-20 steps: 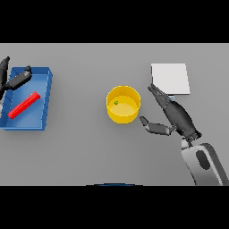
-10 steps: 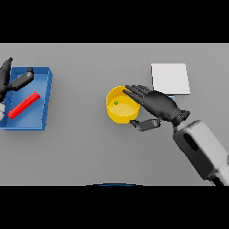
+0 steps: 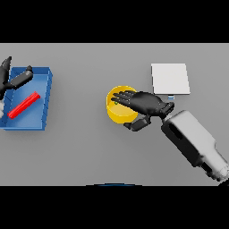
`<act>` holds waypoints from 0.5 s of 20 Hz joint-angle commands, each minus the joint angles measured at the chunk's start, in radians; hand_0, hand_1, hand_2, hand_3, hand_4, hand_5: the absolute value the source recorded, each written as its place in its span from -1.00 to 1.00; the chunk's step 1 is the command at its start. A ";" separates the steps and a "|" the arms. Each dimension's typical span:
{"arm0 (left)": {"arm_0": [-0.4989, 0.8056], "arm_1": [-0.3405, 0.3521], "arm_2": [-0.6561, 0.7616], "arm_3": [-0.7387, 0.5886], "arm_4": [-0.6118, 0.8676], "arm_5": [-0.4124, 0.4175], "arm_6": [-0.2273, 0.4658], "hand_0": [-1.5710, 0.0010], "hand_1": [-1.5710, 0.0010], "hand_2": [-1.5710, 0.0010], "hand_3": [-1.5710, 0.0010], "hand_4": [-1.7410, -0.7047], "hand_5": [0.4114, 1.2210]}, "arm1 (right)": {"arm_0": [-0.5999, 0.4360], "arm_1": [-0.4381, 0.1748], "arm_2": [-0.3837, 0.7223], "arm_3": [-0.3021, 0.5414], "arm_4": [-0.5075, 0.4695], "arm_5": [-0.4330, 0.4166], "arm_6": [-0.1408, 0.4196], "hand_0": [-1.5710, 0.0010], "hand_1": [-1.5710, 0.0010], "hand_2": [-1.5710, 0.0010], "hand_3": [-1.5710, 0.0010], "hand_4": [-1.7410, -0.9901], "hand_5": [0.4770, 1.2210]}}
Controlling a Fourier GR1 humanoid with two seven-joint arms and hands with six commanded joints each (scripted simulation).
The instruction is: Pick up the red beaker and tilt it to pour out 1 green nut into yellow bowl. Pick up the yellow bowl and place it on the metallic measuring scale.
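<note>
Our right robot hand (image 3: pixel 145 103) is curling round the yellow bowl (image 3: pixel 117 112) at mid tabletop (image 3: pixel 80 152), fingers over its rim, thumb beneath. Left robot hand (image 3: pixel 11 80) is hovering open over the blue tray (image 3: pixel 44 96) holding the red beaker (image 3: pixel 24 105). Right of the bowl we are seeing the metallic measuring scale (image 3: pixel 170 78); inside the bowl, a green nut (image 3: pixel 116 102).

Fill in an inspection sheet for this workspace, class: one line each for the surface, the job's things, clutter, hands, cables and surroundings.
Surface: grey table, flat and even.
Job's things: yellow bowl near the centre with a small green nut inside; red beaker lying on its side in the blue tray at the left; metallic measuring scale at the upper right, nothing on it.
Clutter: nothing seen.
Hands: right hand over the bowl, fingers across its rim, thumb by its side; left hand at the tray's far-left corner, fingers straight, holding nothing.
Cables: nothing seen.
Surroundings: nothing seen.
</note>
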 commanded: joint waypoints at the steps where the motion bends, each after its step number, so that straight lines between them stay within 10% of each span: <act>1: 0.006 0.001 -0.004 -0.012 -0.003 0.001 -0.009 1.00 1.00 1.00 1.00 0.83 -0.21 | -0.005 -0.009 0.003 0.000 -0.003 0.013 -0.015 1.00 1.00 1.00 1.00 0.31 -0.45; 10: 0.001 0.007 0.002 0.000 -0.001 -0.007 -0.019 1.00 1.00 1.00 1.00 0.82 -0.20 | -0.076 0.017 0.071 0.097 0.048 0.077 0.013 1.00 1.00 1.00 1.00 0.16 -0.43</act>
